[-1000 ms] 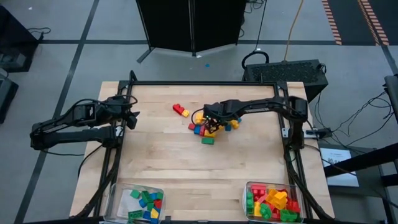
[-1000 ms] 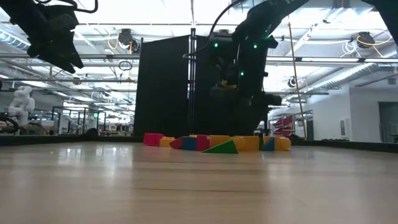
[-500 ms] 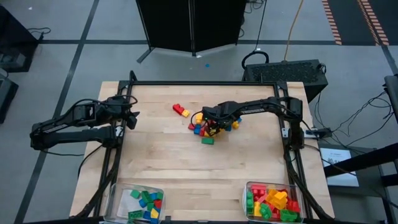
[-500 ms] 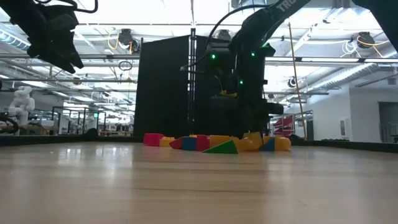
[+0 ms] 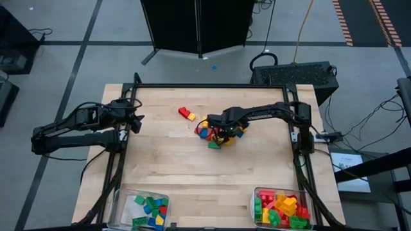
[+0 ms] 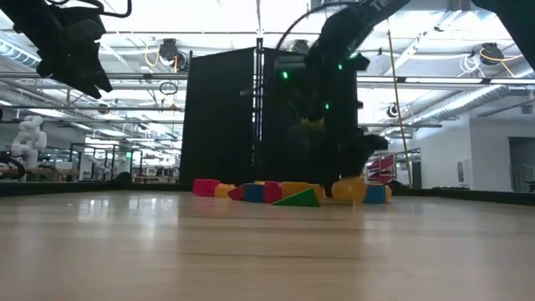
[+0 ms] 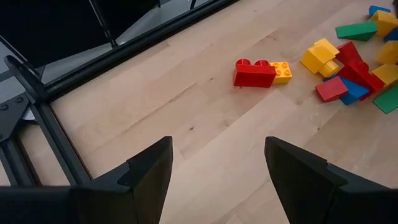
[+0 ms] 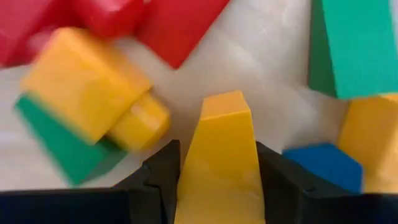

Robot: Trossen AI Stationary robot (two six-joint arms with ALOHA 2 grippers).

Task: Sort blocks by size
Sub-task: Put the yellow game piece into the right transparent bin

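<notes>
A pile of red, yellow, green and blue blocks (image 5: 215, 133) lies on the table's far middle. A red block joined to a small yellow one (image 5: 187, 114) lies apart, left of the pile, and shows in the left wrist view (image 7: 261, 71). My right gripper (image 5: 222, 130) is down in the pile, shut on a yellow block (image 8: 221, 155). My left gripper (image 5: 137, 122) hangs open and empty above the table's far left (image 7: 217, 149). My right gripper pinches the yellow block's two long sides (image 8: 205, 168) between its two fingers (image 8: 163, 177), the fingers lying along the block. It comes from above, pointing down into the pile. Whether the block is clear of the table cannot be told.
Two clear bins stand at the near edge, the left one (image 5: 144, 210) with green, blue and red blocks, the right one (image 5: 282, 208) with red, yellow and green ones. A black frame rail (image 5: 212, 85) runs along the far edge. Bare wood lies between pile and bins.
My right gripper has come down into the pile and gone a little toward the table's near edge. Blocks around it have been nudged out of place. My left arm has kept still.
</notes>
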